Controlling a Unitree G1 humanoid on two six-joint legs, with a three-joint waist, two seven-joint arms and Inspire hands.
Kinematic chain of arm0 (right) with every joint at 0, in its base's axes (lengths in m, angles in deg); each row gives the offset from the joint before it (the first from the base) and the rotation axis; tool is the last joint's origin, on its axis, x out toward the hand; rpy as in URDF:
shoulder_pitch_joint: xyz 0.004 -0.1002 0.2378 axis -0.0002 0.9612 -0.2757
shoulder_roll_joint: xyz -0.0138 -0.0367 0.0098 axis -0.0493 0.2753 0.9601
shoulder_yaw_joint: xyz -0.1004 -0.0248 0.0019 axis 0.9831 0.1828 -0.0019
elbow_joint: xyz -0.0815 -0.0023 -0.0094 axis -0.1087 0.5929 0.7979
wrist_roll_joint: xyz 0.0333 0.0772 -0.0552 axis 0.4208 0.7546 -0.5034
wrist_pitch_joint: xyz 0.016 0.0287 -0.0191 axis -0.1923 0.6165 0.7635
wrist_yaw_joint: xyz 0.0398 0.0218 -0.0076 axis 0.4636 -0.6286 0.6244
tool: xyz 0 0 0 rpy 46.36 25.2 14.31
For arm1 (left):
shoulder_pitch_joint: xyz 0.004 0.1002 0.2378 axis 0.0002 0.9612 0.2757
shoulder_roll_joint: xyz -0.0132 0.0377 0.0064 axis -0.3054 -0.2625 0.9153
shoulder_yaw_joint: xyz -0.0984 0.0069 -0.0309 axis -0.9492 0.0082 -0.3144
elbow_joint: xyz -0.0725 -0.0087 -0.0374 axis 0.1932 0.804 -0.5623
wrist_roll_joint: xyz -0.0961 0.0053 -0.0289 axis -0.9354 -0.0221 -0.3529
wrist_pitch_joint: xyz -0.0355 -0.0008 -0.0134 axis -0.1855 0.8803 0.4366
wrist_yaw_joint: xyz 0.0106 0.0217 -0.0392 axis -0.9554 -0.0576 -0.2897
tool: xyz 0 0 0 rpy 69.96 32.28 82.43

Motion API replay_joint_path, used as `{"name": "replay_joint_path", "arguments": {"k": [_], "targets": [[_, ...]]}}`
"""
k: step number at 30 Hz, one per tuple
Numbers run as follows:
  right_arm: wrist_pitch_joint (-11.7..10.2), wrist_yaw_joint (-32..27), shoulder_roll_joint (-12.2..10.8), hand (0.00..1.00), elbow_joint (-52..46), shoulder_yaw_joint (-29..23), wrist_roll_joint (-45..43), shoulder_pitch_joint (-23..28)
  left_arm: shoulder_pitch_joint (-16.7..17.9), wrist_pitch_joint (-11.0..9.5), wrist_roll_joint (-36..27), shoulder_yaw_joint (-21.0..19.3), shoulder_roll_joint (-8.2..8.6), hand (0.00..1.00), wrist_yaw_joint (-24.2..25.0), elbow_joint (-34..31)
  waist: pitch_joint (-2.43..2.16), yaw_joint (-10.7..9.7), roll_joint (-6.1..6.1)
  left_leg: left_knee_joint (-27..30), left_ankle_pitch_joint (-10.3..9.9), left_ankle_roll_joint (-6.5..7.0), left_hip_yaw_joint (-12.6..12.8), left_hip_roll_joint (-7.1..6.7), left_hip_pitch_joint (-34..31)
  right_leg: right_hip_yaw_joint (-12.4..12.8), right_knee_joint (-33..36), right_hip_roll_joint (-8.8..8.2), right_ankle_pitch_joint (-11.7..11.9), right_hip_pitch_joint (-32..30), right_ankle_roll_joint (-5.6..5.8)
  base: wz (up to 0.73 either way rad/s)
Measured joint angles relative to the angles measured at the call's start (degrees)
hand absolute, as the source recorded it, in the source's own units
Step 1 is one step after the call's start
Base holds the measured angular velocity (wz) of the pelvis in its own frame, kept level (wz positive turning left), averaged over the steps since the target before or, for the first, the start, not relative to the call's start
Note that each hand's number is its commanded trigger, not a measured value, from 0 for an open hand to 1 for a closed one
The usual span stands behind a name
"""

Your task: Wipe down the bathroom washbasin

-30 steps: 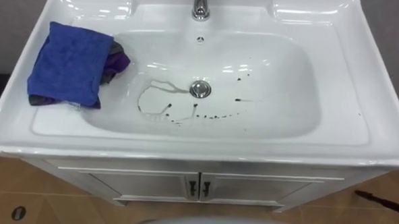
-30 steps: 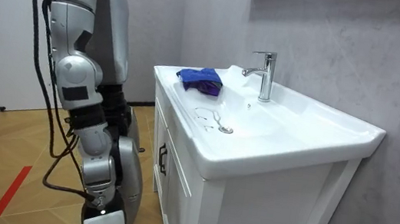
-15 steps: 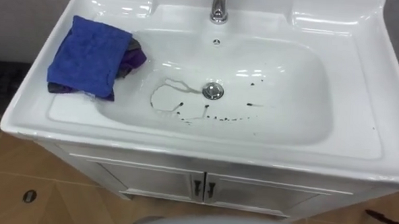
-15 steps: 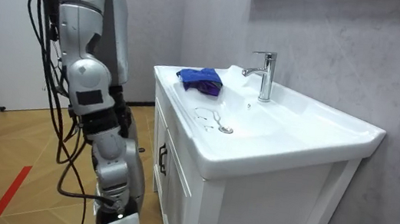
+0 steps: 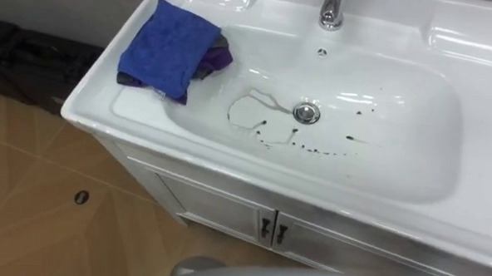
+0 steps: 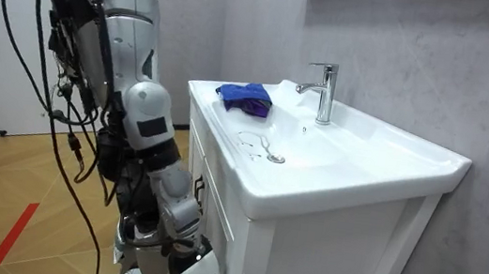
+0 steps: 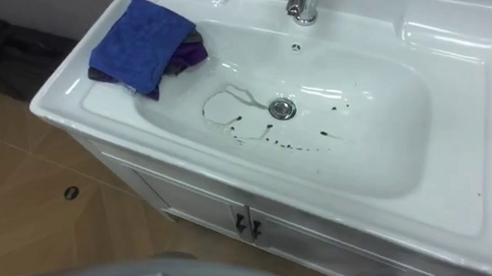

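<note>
Checking basin (image 5: 411,162): not wiped yet. Dark specks (image 5: 289,143) run in a line in front of the drain (image 5: 306,113) and scatter to its right, and a thin looped residue line (image 5: 245,113) sits to its left. Blue cloth (image 5: 168,45) lies folded on the counter (image 5: 127,108) rim at the basin's back-left corner. It's on top of what looks like a darker purple cloth (image 5: 218,57), whose edge pokes out toward the bowl. Faucet (image 5: 332,10) is at back centre, well apart from the cloth. Robot stands right at the cabinet (image 5: 218,212) front. Right robot hand (image 6: 189,267) hangs low beside the cabinet in the room view; can't tell how open it is or whether it holds anything. Judgement: step in hand is the approach, before pickup. Next move calls for a reach up and left onto the blue cloth, a grab of the whole fold, then strokes across the specks toward the drain
</note>
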Motion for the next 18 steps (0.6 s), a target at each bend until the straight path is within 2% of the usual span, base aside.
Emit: {"name": "replay_joint_path", "arguments": {"k": [2, 3, 5, 8, 11, 14, 16, 18], "targets": [[-0.23, -0.26, 0.01, 0.00, -0.03, 0.02, 0.02, 0.02, -0.20, -1.81, 0.07, -2.50, -0.05, 0.00, -3.23, -4.43, -0.32, 1.51, 0.19, 0.01, 0.10, -0.17, -1.15, -0.07, -0.52, -0.07, 0.45, 0.02, -0.12, -0.74, -0.21, 0.00], [-0.38, -0.30, 0.01, 0.00, -0.02, 0.02, 0.01, 0.03, -0.27, -2.16, 0.06, -3.05, -0.06, 0.00, -4.16, -5.65, -0.39, 1.57, 0.14, 0.03, 0.12, -0.19, -1.48, -0.13, -0.54, -0.11, 0.45, 0.03, -0.13, -0.73, -0.23, 0.00], [-0.59, -0.29, 0.13, 0.00, 0.02, 0.03, -0.04, 0.28, -0.33, -4.50, 0.07, -3.95, -0.27, 0.00, -7.81, -9.14, -0.18, 2.25, -0.18, 0.04, 0.13, -0.21, -2.68, -0.38, -0.53, -0.11, 0.37, 0.03, -0.15, -0.69, -0.26, 0.00], [-1.06, -0.20, 0.17, 0.00, 0.00, 0.01, -0.04, 0.74, -1.45, -6.25, -0.01, -5.00, -0.56, 0.00, -10.20, -11.39, -0.20, 2.86, -0.04, 0.05, 0.13, -0.20, -3.30, -0.56, -0.47, -0.07, 0.38, -0.02, -0.17, -0.69, -0.24, 0.00], [-1.07, -0.07, 0.17, 0.00, -0.04, 0.01, -0.06, 0.76, -2.28, -7.56, -0.07, -5.51, -0.73, 0.00, -11.79, -12.95, -0.14, 2.95, -0.14, 0.05, 0.13, -0.20, -4.02, -0.68, -0.43, -0.05, 0.41, -0.02, -0.18, -0.69, -0.24, 0.00], [-1.17, 0.37, 0.16, 0.00, -0.05, 0.02, -0.07, 0.77, -2.40, -8.02, -0.11, -5.51, -0.73, 0.00, -13.10, -15.51, -0.32, 2.98, 0.00, 0.06, 0.12, -0.20, -4.55, -0.76, -0.41, -0.04, 0.40, 0.04, -0.17, -0.68, -0.24, 0.00], [-1.27, 0.43, 0.15, 0.00, -0.18, 0.03, -0.03, 0.76, -2.54, -9.11, -0.08, -5.49, -0.78, 0.00, -14.83, -18.13, -0.34, 2.82, -0.01, 0.06, 0.12, -0.20, -5.54, -0.93, -0.35, -0.04, 0.39, 0.06, -0.16, -0.65, -0.26, 0.00], [-2.34, 0.40, 0.15, 0.00, -0.19, 0.07, 0.01, 1.09, -2.49, -9.46, -0.05, -5.47, -0.86, 0.00, -16.02, -20.14, -0.34, 2.65, 0.02, 0.09, 0.12, -0.20, -5.80, -0.98, -0.34, -0.04, 0.40, 0.06, -0.15, -0.65, -0.27, 0.00]]}}
